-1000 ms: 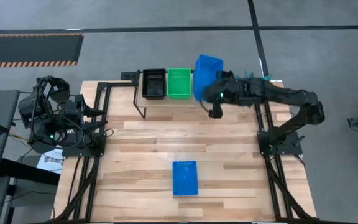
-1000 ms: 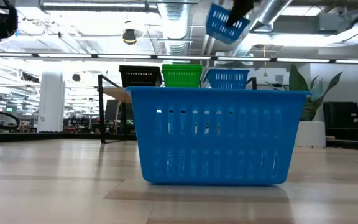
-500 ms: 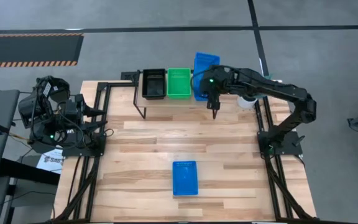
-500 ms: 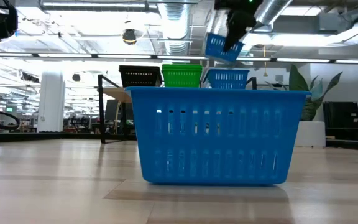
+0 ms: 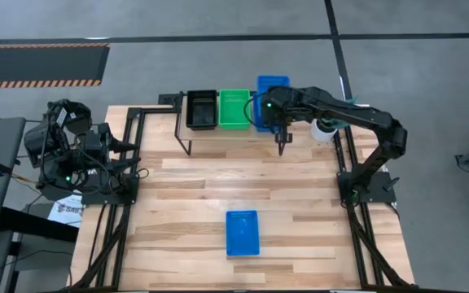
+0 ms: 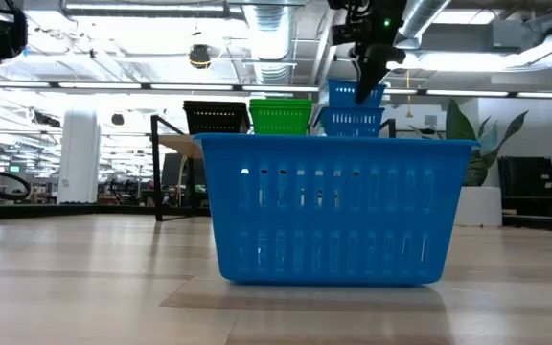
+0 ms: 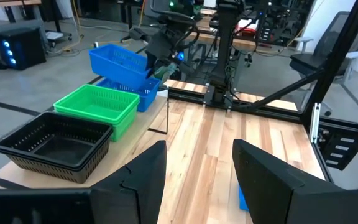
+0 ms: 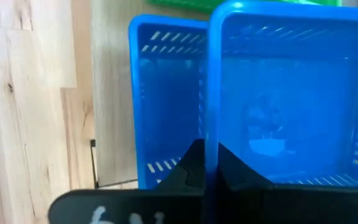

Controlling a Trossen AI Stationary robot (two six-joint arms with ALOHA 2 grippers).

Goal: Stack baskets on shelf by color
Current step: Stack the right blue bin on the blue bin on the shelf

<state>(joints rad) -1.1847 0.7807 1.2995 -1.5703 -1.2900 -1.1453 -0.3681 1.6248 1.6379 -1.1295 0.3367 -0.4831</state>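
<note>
Wooden table (image 5: 202, 195), shelf (image 5: 187, 134) at its far edge, open workshop hall behind.
I see the right gripper (image 5: 281, 134) clamped on the rim of a blue basket (image 7: 119, 61), holding it tilted just above a second blue basket (image 7: 143, 94) on the shelf, beside the green basket (image 5: 234, 108) and black basket (image 5: 202, 109). A third blue basket (image 5: 243, 233) sits near the table's front edge, blocking most of the low view. My left gripper (image 7: 197, 168) waits open over the table's left edge.

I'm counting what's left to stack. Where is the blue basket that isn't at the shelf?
In the high view the lone blue basket sits on the table's near middle, far from the shelf, with nothing beside it.
</note>
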